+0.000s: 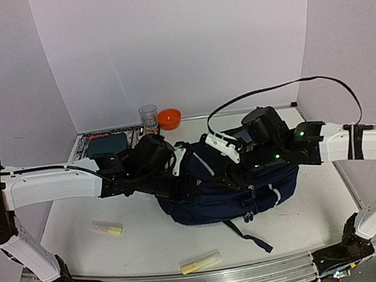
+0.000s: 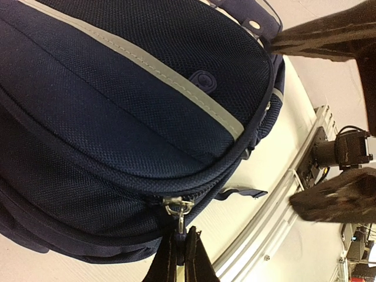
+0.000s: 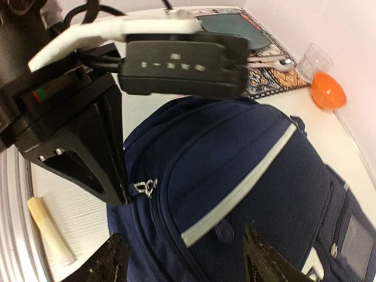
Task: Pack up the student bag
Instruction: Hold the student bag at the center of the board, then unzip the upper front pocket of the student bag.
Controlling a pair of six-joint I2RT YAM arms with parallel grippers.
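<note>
Unzipping: left gripper [image 2: 183, 249], clamped on the silver zipper pull [image 2: 178, 207] of the large navy-blue fabric backpack [image 2: 117, 106], should next drag it along; right gripper [image 3: 188, 261] gapes empty above.

I am finding the student bag [image 3: 235, 176] bulging up right beneath the right end effector [image 3: 188, 267], and the left end effector [image 2: 183, 247] is crowding in just ahead of its fingers. Behind both, toward the bases, bare counter [image 1: 148, 247] is lying open around a yellow stick [image 1: 107, 229] and a cream stick [image 1: 200, 262].
</note>
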